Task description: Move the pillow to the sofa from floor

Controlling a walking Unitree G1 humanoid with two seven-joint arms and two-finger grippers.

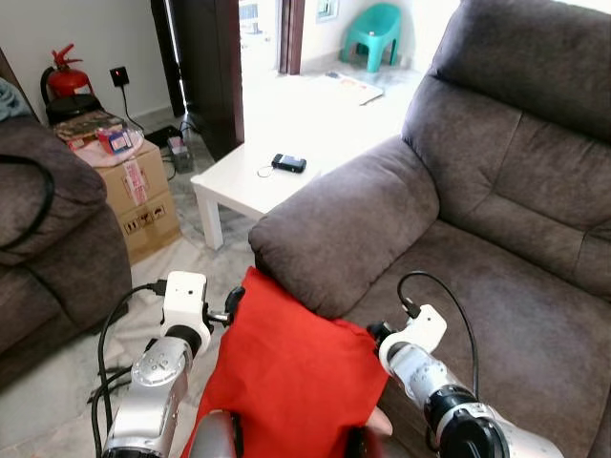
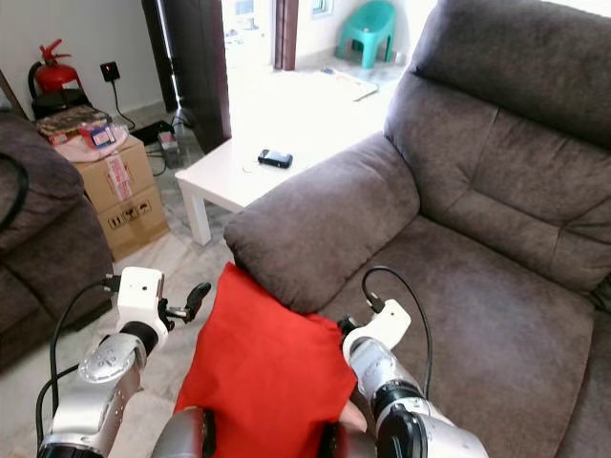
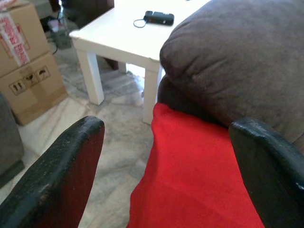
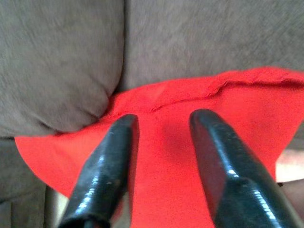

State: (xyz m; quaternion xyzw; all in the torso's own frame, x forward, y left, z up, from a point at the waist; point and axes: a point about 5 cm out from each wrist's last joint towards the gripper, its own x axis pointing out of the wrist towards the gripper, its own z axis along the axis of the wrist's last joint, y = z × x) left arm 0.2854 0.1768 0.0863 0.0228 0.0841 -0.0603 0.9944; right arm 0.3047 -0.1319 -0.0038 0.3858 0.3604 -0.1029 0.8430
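A large brown-grey sofa [image 1: 496,219] fills the right half of the head view, its backrest at upper right, its seat cushion sloping toward lower right, and its fat padded armrest [image 1: 334,229] jutting to the centre of the frame. A second dark sofa [image 1: 48,239] sits along the left edge.

Behind the armrest, at upper centre, stands a low white desk [image 1: 239,176] carrying a small black device [image 1: 288,163] with a cord. To its left, a cardboard box [image 1: 138,196] holds packets on top, with a red fire extinguisher [image 1: 65,78] in the upper left corner and a teal plastic chair [image 1: 372,33] at the top.

The red pillow [image 1: 286,372] rests at lower centre, against the sofa's front and not yet lifted by the two arms. Its top corner touches the underside of the armrest front, so it likely needs raising or shifting right to clear the armrest and reach the seat.

The left end effector [image 3: 166,175] sits at the pillow's left edge; in its wrist view the two black fingers [image 3: 57,180] are spread wide, with pillow fabric lying between them, not yet pinching it. The right end effector [image 4: 161,156] is over the pillow's right side; its fingers [image 4: 107,175] stand a little apart against the red cloth, with no fold visibly caught. The pillow is not yet held by either arm.
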